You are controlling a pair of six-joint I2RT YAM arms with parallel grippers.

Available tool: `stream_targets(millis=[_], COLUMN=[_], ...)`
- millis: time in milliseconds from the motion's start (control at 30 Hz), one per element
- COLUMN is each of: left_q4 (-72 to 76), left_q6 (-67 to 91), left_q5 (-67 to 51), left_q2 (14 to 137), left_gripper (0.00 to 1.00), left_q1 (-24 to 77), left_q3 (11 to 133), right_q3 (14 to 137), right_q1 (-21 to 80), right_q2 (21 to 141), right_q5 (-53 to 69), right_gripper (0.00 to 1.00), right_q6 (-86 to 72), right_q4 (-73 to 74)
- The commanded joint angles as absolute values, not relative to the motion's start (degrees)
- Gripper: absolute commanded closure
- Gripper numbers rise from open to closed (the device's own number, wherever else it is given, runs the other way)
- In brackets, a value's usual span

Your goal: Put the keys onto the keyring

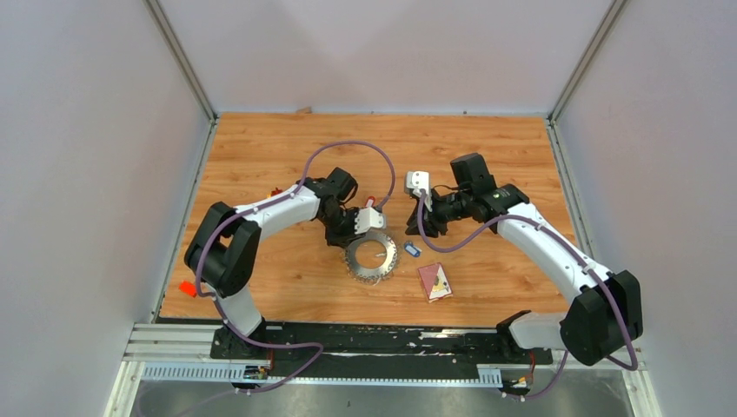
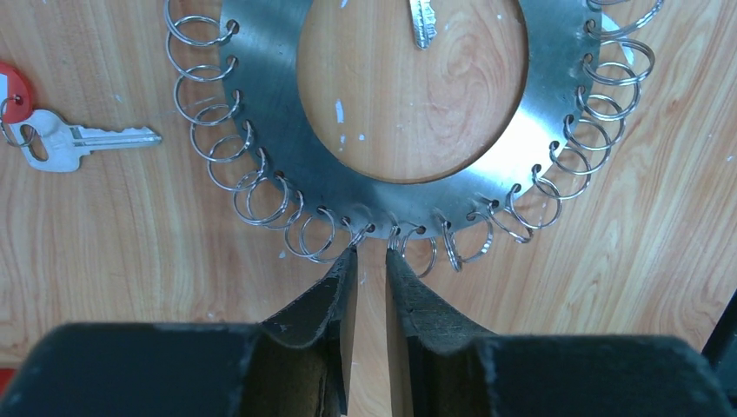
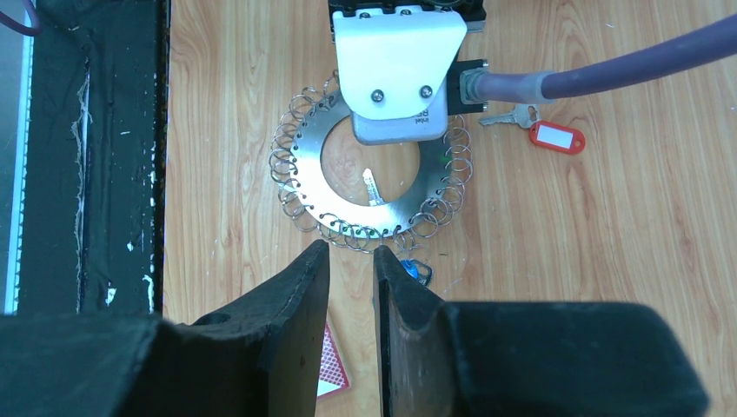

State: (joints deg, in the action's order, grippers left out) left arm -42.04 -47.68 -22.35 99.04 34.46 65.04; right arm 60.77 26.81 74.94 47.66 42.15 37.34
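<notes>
The keyring (image 2: 261, 104) is a flat grey disc with an open centre and many small wire rings round its rim; it lies on the wooden table (image 1: 372, 258). A silver key blade (image 2: 423, 22) lies inside its centre. A red-tagged key (image 2: 52, 135) lies on the wood beside the ring (image 3: 556, 137). A blue-tagged key (image 3: 420, 271) lies just off the rim (image 1: 412, 249). My left gripper (image 2: 371, 252) sits low at the rim, with a narrow gap and nothing between the tips. My right gripper (image 3: 351, 252) hangs higher off to the right of the ring, narrowly open and empty.
A maroon patterned card (image 1: 434, 281) lies near the front, right of the keyring (image 3: 328, 369). The left arm's white camera mount (image 3: 400, 69) covers part of the ring in the right wrist view. The black base rail (image 3: 96, 174) runs along the near edge. Grey walls enclose three sides.
</notes>
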Motion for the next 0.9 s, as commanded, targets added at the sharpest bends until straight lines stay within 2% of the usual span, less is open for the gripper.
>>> stream_targets(millis=[0, 400, 667, 867], left_q4=[-42.1, -43.3, -41.9, -41.6], left_q6=[-46.5, -47.1, -47.6, -48.3], left_q5=[-22.9, -23.3, -21.7, -23.3], left_q2=[100.3, 99.5, 97.2, 94.7], left_gripper=[0.75, 0.77, 0.6, 0.63], left_q1=[34.2, 34.2, 33.5, 31.7], left_q3=[67.4, 66.2, 64.0, 62.8], right_q3=[61.4, 61.7, 62.0, 62.3], right_q1=[26.6, 26.6, 26.6, 26.7], right_q2=[75.4, 76.3, 76.6, 77.1], right_q5=[49.4, 49.3, 49.4, 49.7], right_gripper=[0.74, 0.74, 0.74, 0.74], right_q6=[43.4, 43.6, 43.8, 43.9], right_q4=[37.4, 37.8, 38.5, 39.0])
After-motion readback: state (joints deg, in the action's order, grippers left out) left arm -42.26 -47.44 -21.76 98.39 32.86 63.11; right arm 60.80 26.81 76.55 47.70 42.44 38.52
